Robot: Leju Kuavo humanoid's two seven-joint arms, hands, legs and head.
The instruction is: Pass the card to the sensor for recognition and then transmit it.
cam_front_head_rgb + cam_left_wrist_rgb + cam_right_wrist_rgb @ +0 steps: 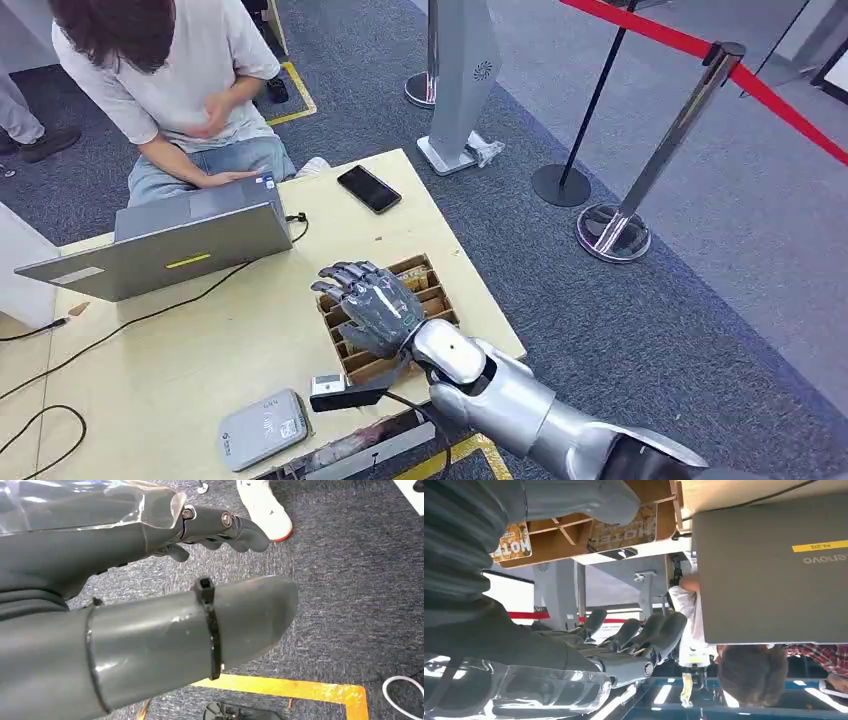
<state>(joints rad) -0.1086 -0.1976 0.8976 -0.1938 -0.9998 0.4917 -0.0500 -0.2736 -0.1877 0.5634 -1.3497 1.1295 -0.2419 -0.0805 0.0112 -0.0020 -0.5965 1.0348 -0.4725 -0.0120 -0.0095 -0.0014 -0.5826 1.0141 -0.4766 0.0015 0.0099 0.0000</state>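
The right hand [372,305], fingers spread and holding nothing, hovered directly above the slotted card box [425,285], whose upright cards [623,532] stood just beneath its fingers, while the left hand [220,527] hung by the floor, well away from the surface [200,350].

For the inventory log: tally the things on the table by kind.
Laptop: 1
Phone: 1
Wooden card box: 1
Grey sensor pad: 1
Total: 4
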